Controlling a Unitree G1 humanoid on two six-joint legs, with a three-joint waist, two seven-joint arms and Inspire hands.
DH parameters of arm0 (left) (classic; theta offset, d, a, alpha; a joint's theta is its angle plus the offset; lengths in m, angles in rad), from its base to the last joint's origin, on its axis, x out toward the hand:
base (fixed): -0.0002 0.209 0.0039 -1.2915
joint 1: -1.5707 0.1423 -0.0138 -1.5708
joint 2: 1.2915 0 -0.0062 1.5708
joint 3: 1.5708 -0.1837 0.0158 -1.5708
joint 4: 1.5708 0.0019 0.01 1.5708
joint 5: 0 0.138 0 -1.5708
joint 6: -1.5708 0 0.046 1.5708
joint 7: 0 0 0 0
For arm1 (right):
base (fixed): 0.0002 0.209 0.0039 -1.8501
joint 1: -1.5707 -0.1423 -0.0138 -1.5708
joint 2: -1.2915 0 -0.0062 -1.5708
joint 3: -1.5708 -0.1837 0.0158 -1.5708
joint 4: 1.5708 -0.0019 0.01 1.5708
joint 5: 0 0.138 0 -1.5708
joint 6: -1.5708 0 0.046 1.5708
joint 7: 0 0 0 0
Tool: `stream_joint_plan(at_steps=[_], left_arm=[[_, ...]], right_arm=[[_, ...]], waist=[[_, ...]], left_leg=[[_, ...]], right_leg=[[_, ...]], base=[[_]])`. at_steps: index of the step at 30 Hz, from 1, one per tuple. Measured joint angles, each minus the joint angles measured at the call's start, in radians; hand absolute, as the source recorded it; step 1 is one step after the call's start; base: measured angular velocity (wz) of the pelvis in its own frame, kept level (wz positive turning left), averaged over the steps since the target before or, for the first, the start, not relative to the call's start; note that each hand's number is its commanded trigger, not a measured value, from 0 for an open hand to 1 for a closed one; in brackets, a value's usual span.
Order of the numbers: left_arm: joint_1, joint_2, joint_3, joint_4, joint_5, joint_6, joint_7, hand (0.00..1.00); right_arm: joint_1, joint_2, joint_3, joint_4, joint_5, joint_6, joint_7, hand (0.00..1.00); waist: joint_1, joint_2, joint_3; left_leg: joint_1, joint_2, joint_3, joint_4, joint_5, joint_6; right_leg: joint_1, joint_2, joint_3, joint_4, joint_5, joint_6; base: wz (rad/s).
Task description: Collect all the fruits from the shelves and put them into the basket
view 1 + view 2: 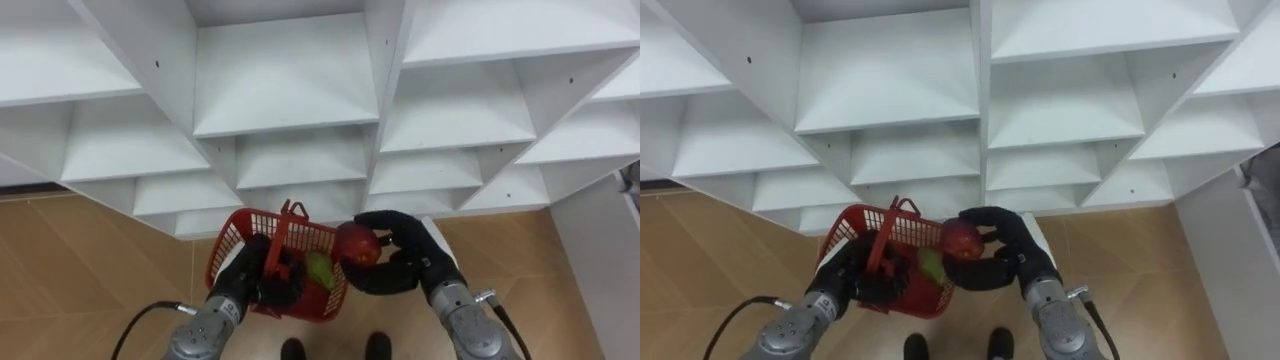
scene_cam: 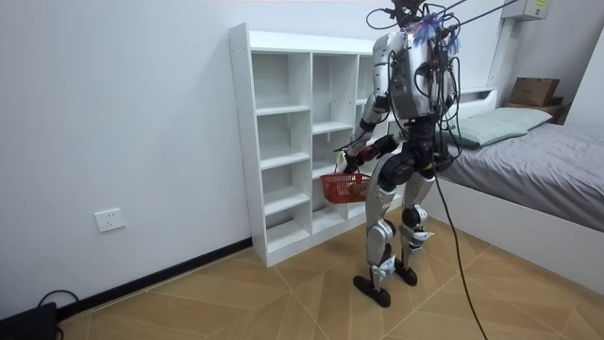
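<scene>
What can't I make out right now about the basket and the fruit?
Red basket bottom, eye views: hidden by the left hand on its handle; beside a green fruit, contents unclear.
Apple underside: covered by the right hand.
Room view: fruit too small to tell.

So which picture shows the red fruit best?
The left eye view: the red fruit sits clear in the right hand by the basket. The right eye view matches; in the room view it's too small to tell.
</scene>
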State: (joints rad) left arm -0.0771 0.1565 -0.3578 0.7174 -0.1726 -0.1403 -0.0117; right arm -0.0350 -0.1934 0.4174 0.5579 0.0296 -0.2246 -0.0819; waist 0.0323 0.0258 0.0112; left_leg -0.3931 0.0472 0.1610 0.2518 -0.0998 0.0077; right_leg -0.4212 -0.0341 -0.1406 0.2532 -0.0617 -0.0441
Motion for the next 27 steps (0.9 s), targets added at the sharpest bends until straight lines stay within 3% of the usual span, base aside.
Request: stream_joint_plan(at_steps=[7, 27], left_arm=[[0.001, -0.012, 0.0, 0.0, -0.11, -0.001, 0.0, 1.0], [-0.001, -0.049, -0.011, -0.033, -0.111, -0.016, -0.045, 1.0]], right_arm=[[-0.004, 0.004, 0.0, 0.001, -0.001, 0.0, -0.001, 1.0], [-0.024, 0.038, -0.006, 0.041, -0.112, 0.008, 0.001, 1.0]], waist=[[0.004, 0.016, 0.008], [0.0, 0.012, 0.0125]], left_leg=[[0.001, 0.0, 0.0, -0.007, 0.0, 0.0], [-0.025, -0.005, 0.001, -0.012, 0.001, 0.0]], right_leg=[[-0.001, 0.001, -0.002, -0.003, 0.0, 0.0], [-0.035, -0.004, 0.0, 0.005, -0.005, 0.002]], base=[[0.0], [0.0]])
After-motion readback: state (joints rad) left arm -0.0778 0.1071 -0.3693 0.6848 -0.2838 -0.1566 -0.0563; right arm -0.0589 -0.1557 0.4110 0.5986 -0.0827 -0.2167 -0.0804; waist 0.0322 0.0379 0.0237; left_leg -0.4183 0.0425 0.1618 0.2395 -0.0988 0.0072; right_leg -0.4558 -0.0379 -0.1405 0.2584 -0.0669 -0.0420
